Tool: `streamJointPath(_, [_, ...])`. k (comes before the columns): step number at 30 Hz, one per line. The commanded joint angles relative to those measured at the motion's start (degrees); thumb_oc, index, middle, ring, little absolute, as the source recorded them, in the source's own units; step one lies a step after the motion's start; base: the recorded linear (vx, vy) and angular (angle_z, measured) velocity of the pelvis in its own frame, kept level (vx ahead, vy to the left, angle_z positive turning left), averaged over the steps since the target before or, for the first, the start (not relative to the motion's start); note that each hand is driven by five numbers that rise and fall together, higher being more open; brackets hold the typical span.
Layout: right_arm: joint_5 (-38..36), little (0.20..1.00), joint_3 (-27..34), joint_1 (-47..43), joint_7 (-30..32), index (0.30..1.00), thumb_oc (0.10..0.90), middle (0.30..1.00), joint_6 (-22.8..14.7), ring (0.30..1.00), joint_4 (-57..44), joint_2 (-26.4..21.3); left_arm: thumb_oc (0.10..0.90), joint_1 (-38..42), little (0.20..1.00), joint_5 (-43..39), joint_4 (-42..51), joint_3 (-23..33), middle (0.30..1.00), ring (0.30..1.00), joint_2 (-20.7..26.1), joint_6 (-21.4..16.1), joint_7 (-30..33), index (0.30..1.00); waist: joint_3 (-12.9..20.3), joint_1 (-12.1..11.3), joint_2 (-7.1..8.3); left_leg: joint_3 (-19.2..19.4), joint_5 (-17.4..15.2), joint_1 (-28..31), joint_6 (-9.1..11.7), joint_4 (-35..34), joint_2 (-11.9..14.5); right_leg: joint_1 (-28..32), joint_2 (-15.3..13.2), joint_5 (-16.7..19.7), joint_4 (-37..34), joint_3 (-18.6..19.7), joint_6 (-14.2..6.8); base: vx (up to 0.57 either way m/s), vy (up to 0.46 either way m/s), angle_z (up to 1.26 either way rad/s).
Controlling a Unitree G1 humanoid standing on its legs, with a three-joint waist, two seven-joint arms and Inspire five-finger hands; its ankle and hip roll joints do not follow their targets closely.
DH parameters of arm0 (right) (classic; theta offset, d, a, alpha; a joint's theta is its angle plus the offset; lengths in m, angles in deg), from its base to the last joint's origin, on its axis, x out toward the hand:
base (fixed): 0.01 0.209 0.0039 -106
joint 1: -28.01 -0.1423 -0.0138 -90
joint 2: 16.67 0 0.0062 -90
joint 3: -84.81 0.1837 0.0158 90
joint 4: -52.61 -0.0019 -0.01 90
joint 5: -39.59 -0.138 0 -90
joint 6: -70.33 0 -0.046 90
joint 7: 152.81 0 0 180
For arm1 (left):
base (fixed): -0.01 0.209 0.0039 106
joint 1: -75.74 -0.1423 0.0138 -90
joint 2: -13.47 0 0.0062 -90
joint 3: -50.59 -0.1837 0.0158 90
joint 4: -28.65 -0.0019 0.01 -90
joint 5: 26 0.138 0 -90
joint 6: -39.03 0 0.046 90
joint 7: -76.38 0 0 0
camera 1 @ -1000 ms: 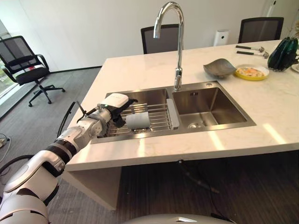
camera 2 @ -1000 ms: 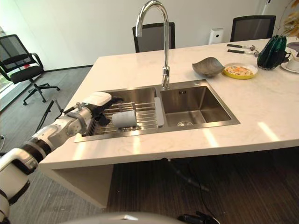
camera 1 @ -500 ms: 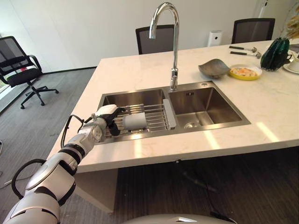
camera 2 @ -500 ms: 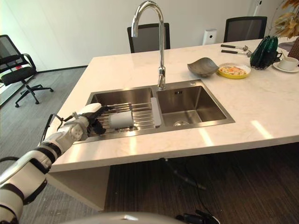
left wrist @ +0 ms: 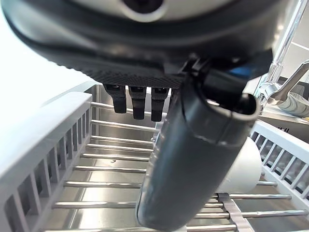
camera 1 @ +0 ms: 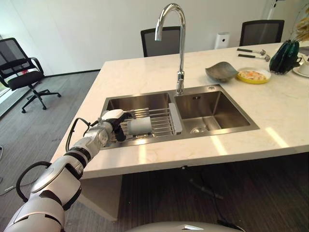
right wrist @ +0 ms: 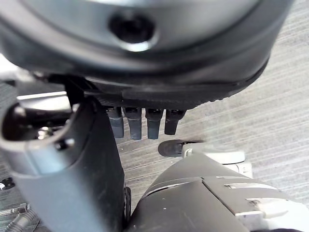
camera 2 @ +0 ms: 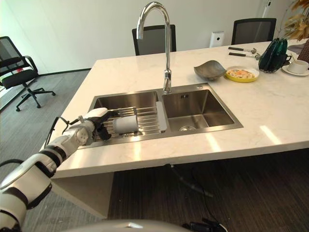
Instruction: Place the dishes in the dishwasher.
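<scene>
Reaching into the sink rack [camera 1: 159, 126], left hand [camera 1: 112, 126] with relaxed, uncurled fingers just beside a white cup [camera 1: 140, 126].

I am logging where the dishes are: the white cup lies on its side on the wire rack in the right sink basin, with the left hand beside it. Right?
Not quite. The white cup does lie on its side on the wire rack, with the left hand beside it, but the rack spans the left sink basin, not the right one. The left eye view shows this.
</scene>
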State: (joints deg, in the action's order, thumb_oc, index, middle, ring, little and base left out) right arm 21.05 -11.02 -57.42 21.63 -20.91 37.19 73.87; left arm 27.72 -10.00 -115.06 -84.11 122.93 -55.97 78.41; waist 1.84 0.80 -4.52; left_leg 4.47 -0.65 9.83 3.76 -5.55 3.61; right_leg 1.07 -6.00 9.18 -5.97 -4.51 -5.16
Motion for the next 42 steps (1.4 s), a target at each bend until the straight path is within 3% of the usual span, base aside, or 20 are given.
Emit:
streamJointPath(1, [0.64, 0.9, -4.11, 1.31, -0.35, 0.9, 0.8, 0.9, 1.22, 0.9, 3.91, -1.89, 0.8, 14.66, 0.9, -0.96, -4.19, 2.17, 0.9, 0.9, 0.15, -1.59, 2.2, 0.9, -1.52, 0.91, -1.05, -2.11, -2.87, 0.23, -1.0, 0.55, -2.75, 2.47, -3.83, -3.03, 0.97, -3.28, -6.45, 0.0, 0.0, 0.0])
streamJointPath(21, [-0.09, 0.9, -3.24, 1.51, -0.35, 0.9, 0.8, 0.9, 1.3, 0.9, 4.49, -2.38, 0.8, 18.62, 0.9, -2.52, 3.89, -2.73, 0.9, 0.9, -0.39, -3.42, -0.47, 0.9, -1.93, 1.3, -1.33, -2.25, -3.12, 0.6, -0.94, 0.55, -2.76, 3.11, -3.78, -3.41, 0.97, -4.03, -6.52, 0.0, 0.0, 0.0])
streamJointPath(26, [-0.3, 0.9, -3.41, 1.23, -0.4, 0.9, 0.8, 0.9, 1.53, 0.9, 4.87, -2.66, 0.8, 21.88, 0.9, -0.26, -2.95, -4.59, 0.9, 0.9, -0.95, -2.35, 0.29, 0.9, -1.98, 1.55, -1.43, -2.15, -2.95, 0.3, -0.86, 0.55, -2.71, 2.83, -3.76, -3.25, 0.97, -4.13, -6.47, 0.0, 0.0, 0.0])
streamJointPath(28, [-0.48, 0.9, -3.76, 0.3, -0.61, 0.9, 0.8, 0.9, 1.65, 0.9, 5.48, -3.08, 0.8, 24.75, 0.9, 3.67, -10.73, -6.61, 0.9, 0.9, -1.66, -1.33, 1.29, 0.9, -1.93, 1.72, -1.47, -1.9, -2.8, 0.1, -0.83, 0.55, -2.74, 2.45, -3.62, -2.97, 0.97, -3.92, -6.41, 0.0, 0.0, 0.0])
streamJointPath(33, [-0.58, 0.9, -4.86, -0.62, -1.07, 0.9, 0.8, 0.9, 1.54, 0.9, 5.57, -3.2, 0.8, 27.04, 0.9, 4.03, -17.9, -5.35, 0.9, 0.9, -1.49, -0.25, 2.09, 0.9, -2.11, 2.06, -1.3, -1.37, -2.8, -0.16, -0.75, 0.55, -2.65, 1.76, -3.51, -2.73, 0.97, -3.4, -6.42, 0.0, 0.002, -0.02])
streamJointPath(42, [-0.44, 0.9, -5.82, -1.51, -1.45, 0.9, 0.8, 0.9, 1.9, 0.9, 6.08, -3.53, 0.8, 25.65, 0.9, 1.99, -20.67, -2.52, 0.9, 0.9, -3.47, 0.23, 1.21, 0.9, -2.37, 2.17, -0.9, -0.84, -2.81, -0.57, -0.88, 0.55, -2.71, 0.96, -3.46, -2.47, 0.97, -2.74, -6.38, 0.0, 0.0, 0.0])
